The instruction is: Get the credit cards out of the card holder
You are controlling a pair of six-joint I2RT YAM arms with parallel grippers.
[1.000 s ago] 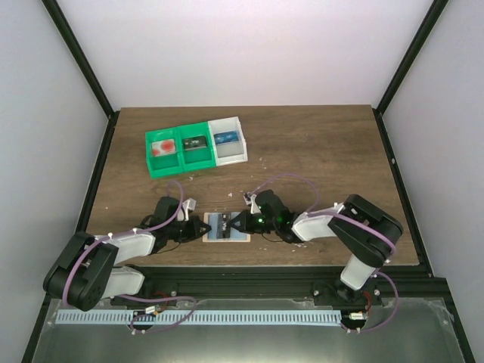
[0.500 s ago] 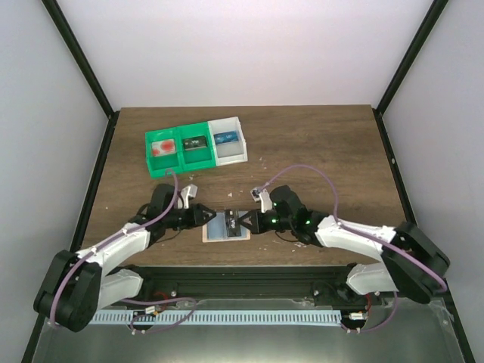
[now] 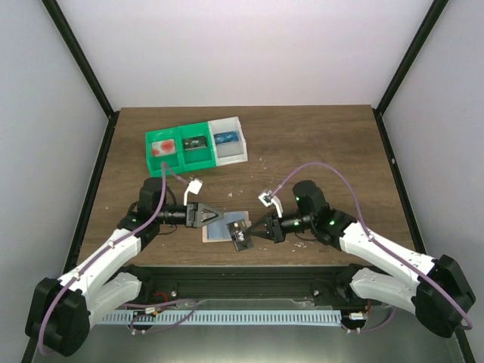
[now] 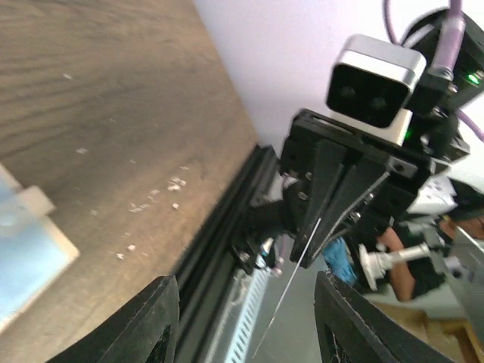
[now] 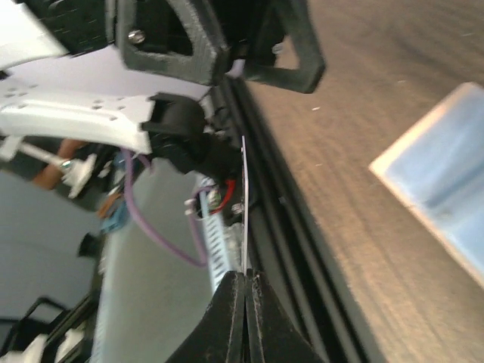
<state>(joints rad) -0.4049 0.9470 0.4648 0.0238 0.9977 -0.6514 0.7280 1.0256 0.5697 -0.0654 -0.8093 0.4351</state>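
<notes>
The card holder (image 3: 215,230) lies flat near the table's front edge, tan with grey-blue panels; a corner of it shows in the left wrist view (image 4: 23,257) and in the right wrist view (image 5: 446,181). My right gripper (image 3: 255,228) is shut on a dark credit card (image 3: 238,236), held up above the holder. That card appears edge-on in the right wrist view (image 5: 244,204) and in the left wrist view (image 4: 291,295). My left gripper (image 3: 204,216) stands open at the holder's left end, with nothing between its fingers (image 4: 151,318).
At the back left stand green trays (image 3: 180,160) and a white tray (image 3: 231,156), joined in a row. They hold a red-and-white card (image 3: 162,147), a dark card (image 3: 195,143) and a blue card (image 3: 224,139). The table's black front rail (image 3: 265,268) runs close below the holder.
My left gripper has opened and let go of the holder. My right gripper has drawn back to the right with the dark card, which has come out of the holder.
</notes>
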